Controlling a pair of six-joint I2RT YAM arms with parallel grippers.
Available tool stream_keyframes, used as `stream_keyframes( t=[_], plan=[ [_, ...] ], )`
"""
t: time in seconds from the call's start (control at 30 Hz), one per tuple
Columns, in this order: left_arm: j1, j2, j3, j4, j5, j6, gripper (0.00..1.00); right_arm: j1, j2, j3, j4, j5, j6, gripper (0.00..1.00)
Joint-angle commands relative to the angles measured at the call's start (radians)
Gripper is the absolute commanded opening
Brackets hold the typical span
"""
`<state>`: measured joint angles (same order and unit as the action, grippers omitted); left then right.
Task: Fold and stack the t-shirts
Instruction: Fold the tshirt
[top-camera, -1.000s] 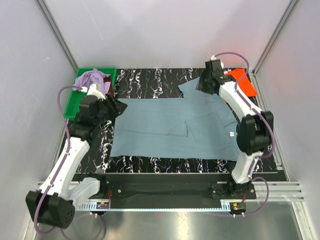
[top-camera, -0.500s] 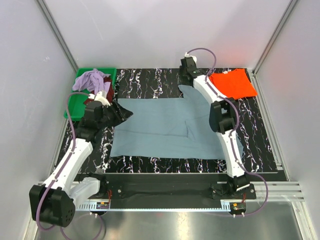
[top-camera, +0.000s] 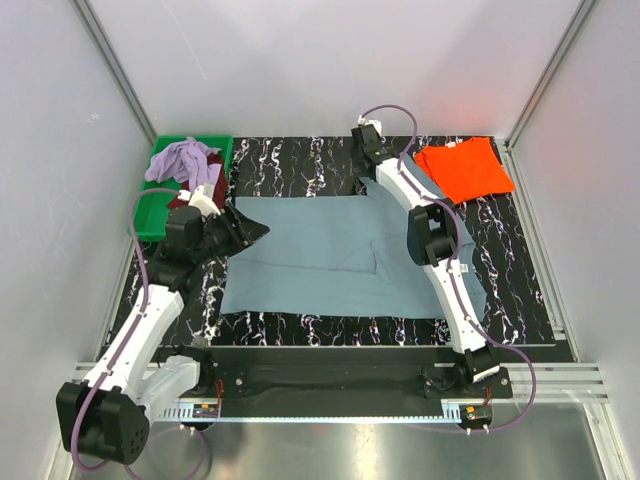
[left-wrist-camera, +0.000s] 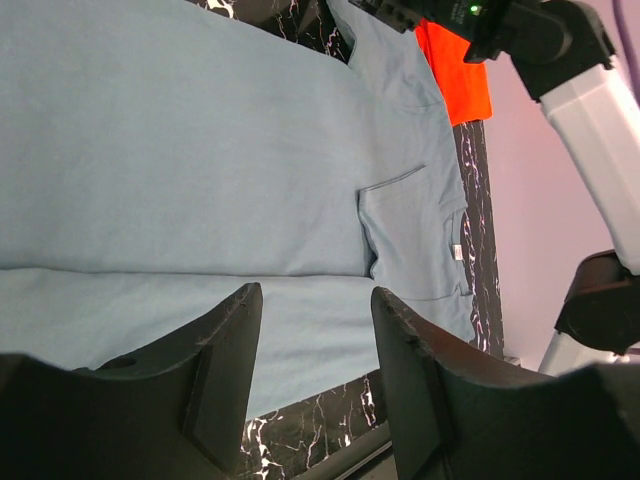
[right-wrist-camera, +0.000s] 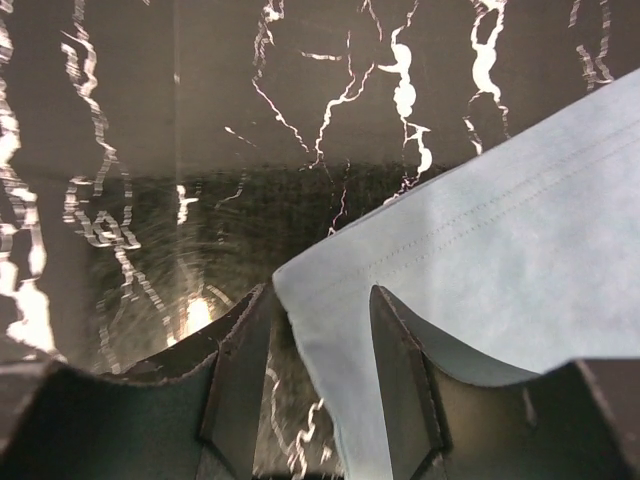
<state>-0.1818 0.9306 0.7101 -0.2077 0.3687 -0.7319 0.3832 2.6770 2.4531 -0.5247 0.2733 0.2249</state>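
A dusty blue-grey t-shirt (top-camera: 320, 250) lies spread flat on the black marble table. My left gripper (top-camera: 256, 230) is at its left edge. In the left wrist view it (left-wrist-camera: 318, 295) is open above the cloth (left-wrist-camera: 200, 150) with nothing held. My right gripper (top-camera: 368, 160) reaches to the far back. In the right wrist view it (right-wrist-camera: 320, 292) is open, and a sleeve corner (right-wrist-camera: 520, 270) of the blue-grey shirt lies between its fingers, not clamped. A folded bright orange t-shirt (top-camera: 465, 168) lies at the back right.
A green tray (top-camera: 150, 212) stands at the back left with a lavender shirt (top-camera: 180, 158) and a dark maroon shirt (top-camera: 212, 168) heaped in it. White walls and metal posts close in the table on three sides. The orange shirt (left-wrist-camera: 455, 75) also shows in the left wrist view.
My right arm has swung from the right side to the back middle, uncovering the orange shirt and ending at the sleeve corner. My left gripper has edged right over the shirt's edge.
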Motion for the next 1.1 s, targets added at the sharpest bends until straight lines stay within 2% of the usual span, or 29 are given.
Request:
stream_keyframes(
  t=[0.0,0.23,0.37,0.53,1.07],
  plan=[
    [-0.004,-0.010,0.028,0.047,0.029,0.008,0.53,-0.001,0.037,0.069,0.022,0.026,-0.045,0.51],
    [-0.004,0.027,0.017,0.085,0.049,-0.021,0.53,-0.001,0.053,0.107,0.026,-0.016,-0.052,0.49],
    [-0.004,0.045,0.022,0.103,0.050,-0.031,0.53,-0.001,0.058,0.115,0.025,-0.011,-0.050,0.44],
    [0.001,0.071,0.048,0.088,0.059,-0.024,0.53,-0.001,0.073,0.142,0.008,0.004,-0.052,0.43],
    [0.033,0.071,0.068,0.096,0.101,-0.026,0.53,0.017,0.050,0.090,0.017,-0.019,-0.156,0.38]
  ],
)
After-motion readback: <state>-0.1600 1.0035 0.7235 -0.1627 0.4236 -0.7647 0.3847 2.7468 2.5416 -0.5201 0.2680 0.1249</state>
